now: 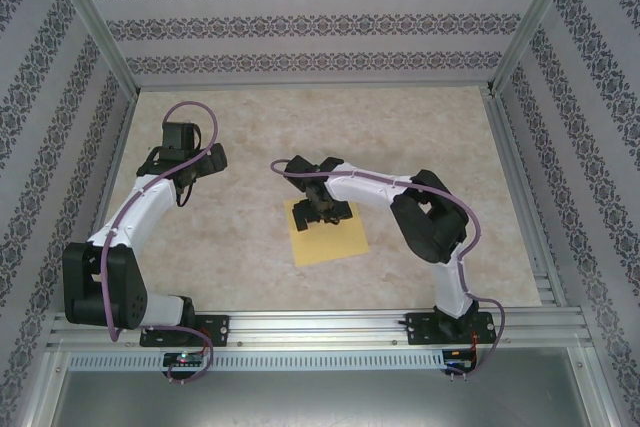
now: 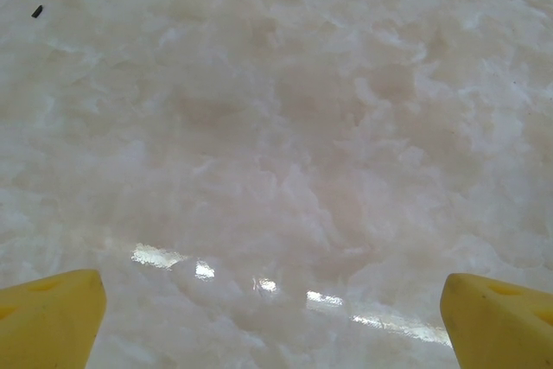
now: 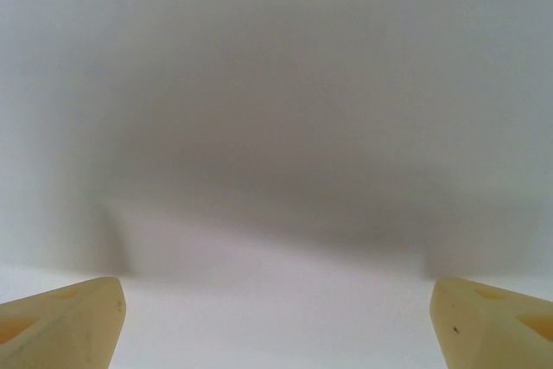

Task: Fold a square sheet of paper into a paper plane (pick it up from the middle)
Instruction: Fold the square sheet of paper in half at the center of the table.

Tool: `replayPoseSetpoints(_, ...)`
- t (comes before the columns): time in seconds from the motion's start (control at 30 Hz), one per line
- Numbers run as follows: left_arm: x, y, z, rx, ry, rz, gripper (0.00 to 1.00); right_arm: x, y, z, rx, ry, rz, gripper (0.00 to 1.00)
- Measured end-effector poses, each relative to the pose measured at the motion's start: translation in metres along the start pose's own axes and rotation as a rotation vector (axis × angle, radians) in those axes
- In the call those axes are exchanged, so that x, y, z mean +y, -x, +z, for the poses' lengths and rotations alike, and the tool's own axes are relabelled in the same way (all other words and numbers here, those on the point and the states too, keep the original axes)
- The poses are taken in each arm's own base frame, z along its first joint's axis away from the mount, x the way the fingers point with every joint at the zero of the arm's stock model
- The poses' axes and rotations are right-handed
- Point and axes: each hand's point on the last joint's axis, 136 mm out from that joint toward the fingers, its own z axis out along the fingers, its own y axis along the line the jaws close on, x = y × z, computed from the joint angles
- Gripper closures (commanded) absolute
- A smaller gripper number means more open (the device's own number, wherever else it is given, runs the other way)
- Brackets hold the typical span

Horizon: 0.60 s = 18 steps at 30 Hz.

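The square sheet of paper (image 1: pixel 335 237) is yellow and lies flat on the beige tabletop (image 1: pixel 420 137), near the middle. My right gripper (image 1: pixel 325 209) hangs over the sheet's far half, pointing down at it. In the right wrist view the paper (image 3: pixel 276 127) looks washed-out pale, with the gripper's shadow across it. The right gripper (image 3: pixel 276 300) is open, its pale yellow fingers (image 3: pixel 69 317) wide apart with nothing between them. My left gripper (image 1: pixel 205 160) is to the left, away from the sheet, over bare table. The left gripper (image 2: pixel 272 300) is open and empty.
Patterned walls and aluminium posts (image 1: pixel 90 22) enclose the table on three sides. A metal rail (image 1: pixel 320 327) carries both arm bases along the near edge. A tiny dark speck (image 2: pixel 37 11) lies on the table ahead of the left gripper.
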Motion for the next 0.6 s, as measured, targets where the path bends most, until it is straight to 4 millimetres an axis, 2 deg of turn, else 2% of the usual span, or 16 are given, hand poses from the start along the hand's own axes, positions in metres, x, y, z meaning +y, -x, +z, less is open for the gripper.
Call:
replayPoseSetpoints(0.23,0.0,0.0,0.0,0.002,0.0,-0.001,0.0,0.001,-0.001,0.007,0.014,0.0,0.012,0.19)
replayPoseSetpoints(0.33,0.0,-0.001,0.0,0.003,-0.001,-0.004,0.0,0.002,-0.001,0.007,0.013,0.005,0.02,0.31)
replayPoseSetpoints(0.47,-0.002,-0.001,0.0,0.007,-0.012,-0.011,0.0,0.003,0.0,0.007,0.009,0.012,0.023,0.41)
replayPoseSetpoints(0.6,-0.007,-0.003,0.0,0.019,-0.042,-0.026,0.0,0.011,0.003,0.003,-0.01,0.059,0.024,0.64)
